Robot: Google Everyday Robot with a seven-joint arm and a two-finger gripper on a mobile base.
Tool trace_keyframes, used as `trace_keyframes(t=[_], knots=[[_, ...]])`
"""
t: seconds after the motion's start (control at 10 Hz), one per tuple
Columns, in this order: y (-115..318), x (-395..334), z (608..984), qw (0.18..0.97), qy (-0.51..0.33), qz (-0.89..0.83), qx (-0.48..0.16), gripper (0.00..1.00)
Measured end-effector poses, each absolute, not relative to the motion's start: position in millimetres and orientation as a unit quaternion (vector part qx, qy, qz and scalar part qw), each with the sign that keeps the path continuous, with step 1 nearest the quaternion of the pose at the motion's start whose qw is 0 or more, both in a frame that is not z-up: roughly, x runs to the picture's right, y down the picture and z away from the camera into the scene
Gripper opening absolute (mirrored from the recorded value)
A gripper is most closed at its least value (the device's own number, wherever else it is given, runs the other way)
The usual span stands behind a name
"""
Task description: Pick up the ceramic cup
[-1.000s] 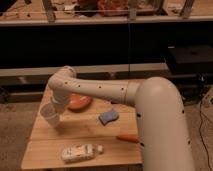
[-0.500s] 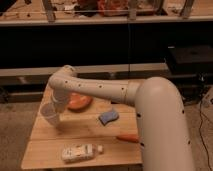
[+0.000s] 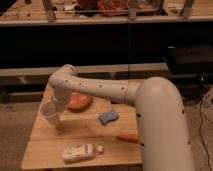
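The robot's white arm reaches across the wooden table [image 3: 45,145] to its left side, where the gripper [image 3: 56,106] meets the ceramic cup [image 3: 50,113], held just above the tabletop. Whether the closed fingers are pinching the cup, I cannot tell. An orange-red dish [image 3: 79,100], a blue sponge [image 3: 108,116], an orange carrot-like object [image 3: 128,138] and a white bottle [image 3: 79,151] lie around.

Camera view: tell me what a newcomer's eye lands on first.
The big white robot arm sweeps from the right foreground across the light wooden table. At its far end the gripper sits at the small plain white ceramic cup near the table's left edge. Behind lies an orange-red dish, with a blue sponge mid-table.
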State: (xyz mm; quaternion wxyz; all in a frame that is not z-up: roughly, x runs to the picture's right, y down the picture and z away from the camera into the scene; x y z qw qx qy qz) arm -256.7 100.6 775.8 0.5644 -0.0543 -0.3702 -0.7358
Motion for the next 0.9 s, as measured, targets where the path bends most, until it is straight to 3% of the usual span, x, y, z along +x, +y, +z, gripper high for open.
trace_keyframes(t=[0.9], knots=[[94.6, -255.3, 775.9, 0.563, -0.372, -0.737, -0.053, 0.0]])
